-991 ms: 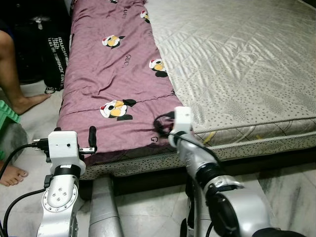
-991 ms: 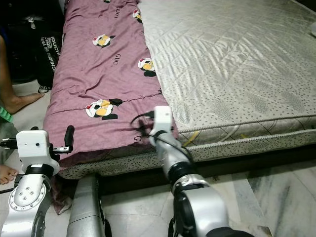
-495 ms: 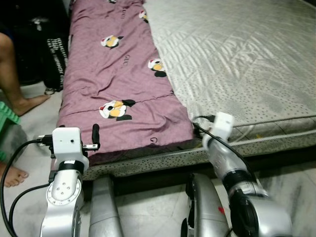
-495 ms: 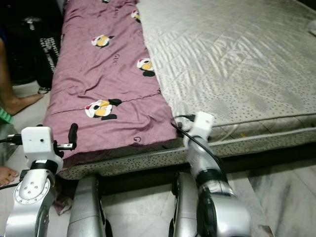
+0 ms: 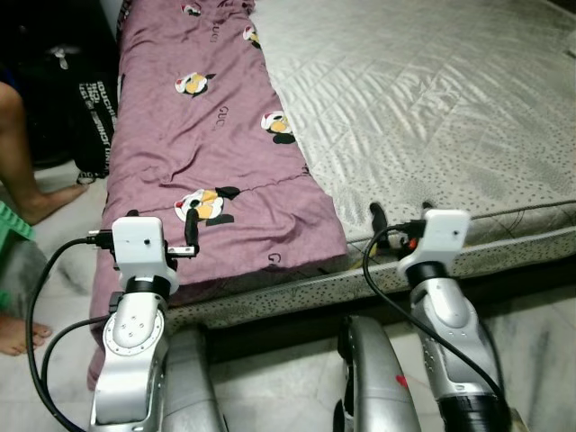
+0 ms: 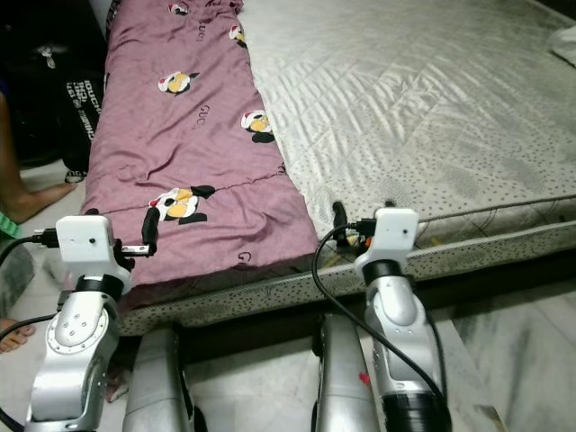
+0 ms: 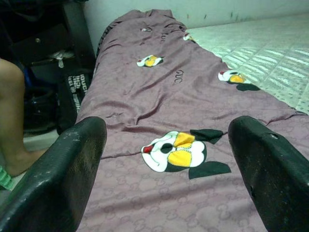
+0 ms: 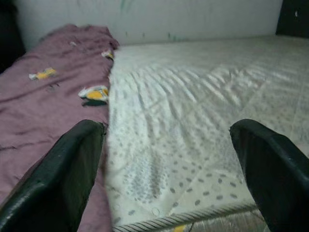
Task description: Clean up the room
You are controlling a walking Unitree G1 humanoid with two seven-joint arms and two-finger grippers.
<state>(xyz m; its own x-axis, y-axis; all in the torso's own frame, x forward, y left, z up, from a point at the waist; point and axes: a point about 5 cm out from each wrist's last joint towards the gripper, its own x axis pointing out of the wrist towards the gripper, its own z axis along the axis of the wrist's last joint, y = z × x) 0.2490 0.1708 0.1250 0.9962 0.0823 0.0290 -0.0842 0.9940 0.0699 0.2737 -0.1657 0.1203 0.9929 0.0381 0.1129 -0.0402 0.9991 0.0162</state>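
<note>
1. Since a second ago, we are seeing our right gripper [image 5: 396, 219] pulled off the maroon sheet [image 5: 216, 180] and hanging over the mattress [image 5: 432, 108] edge, fingers spread, holding nothing.
2. Our left gripper [image 5: 162, 225] is hovering over the sheet's near end, equally wide and empty.
3. One sheet is lying along the mattress's left strip; we are probably mid-straightening, though the folds are hard to judge.
4. Farther off, one black bag [image 5: 90, 108] is standing beside a person's leg [image 5: 22, 162].
</note>
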